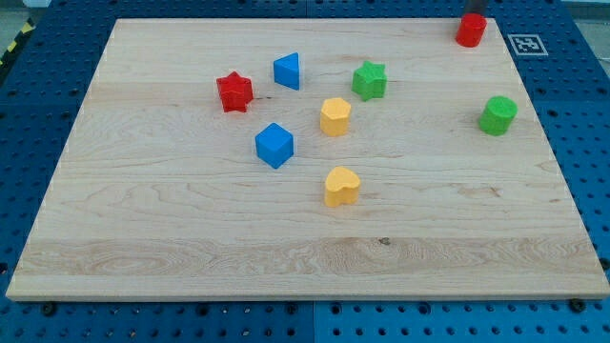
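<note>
At the view's bottom, nearest of all on the wooden board point(143, 248), sat the yellow heart-shaped block point(341, 186), and everything else was placed from it. Just up and to the view's left of the yellow heart-shaped block stood the blue cube point(274, 145), near it but apart. Straight above the heart, a little farther up the view, was the second yellow block point(335, 116), many-sided, its exact shape hard to make out. Level with that one but well away to the heart's right stood the green cylinder point(497, 115), alone. Farther up again, to the heart's upper left, lay the red star point(234, 91), with the blue wedge-like block point(287, 71) just to its right and slightly higher; the green star point(369, 80) sat above the heart and a touch to its right. None of these blocks touched another. Farthest from the heart, at the view's top right by the board's far edge, stood the red cylinder point(470, 30). The arm carried no pincer, only a dark rod, and held nothing; just a short stub of it showed at the frame's top edge. The tip point(474, 13) stood right behind the red cylinder's top, seemingly touching it, though contact could not be told for certain, and was well apart from every other block.
</note>
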Tool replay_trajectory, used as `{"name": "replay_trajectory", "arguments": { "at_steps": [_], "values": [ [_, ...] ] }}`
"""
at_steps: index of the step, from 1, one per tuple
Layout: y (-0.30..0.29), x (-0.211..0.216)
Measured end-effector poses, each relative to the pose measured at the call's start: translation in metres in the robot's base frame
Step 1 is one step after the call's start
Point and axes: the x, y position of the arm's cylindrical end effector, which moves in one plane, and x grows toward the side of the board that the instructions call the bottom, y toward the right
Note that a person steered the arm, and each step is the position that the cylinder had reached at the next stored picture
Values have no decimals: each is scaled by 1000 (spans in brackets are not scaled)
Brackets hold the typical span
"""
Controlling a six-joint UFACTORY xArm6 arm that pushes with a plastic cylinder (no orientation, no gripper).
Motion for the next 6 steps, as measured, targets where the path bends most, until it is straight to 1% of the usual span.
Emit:
{"name": "replay_trajectory", "arguments": {
  "at_steps": [1, 2, 4, 6],
  "values": [
    [0, 0],
    [0, 12],
    [-1, 53],
    [-16, 69]
  ]
}}
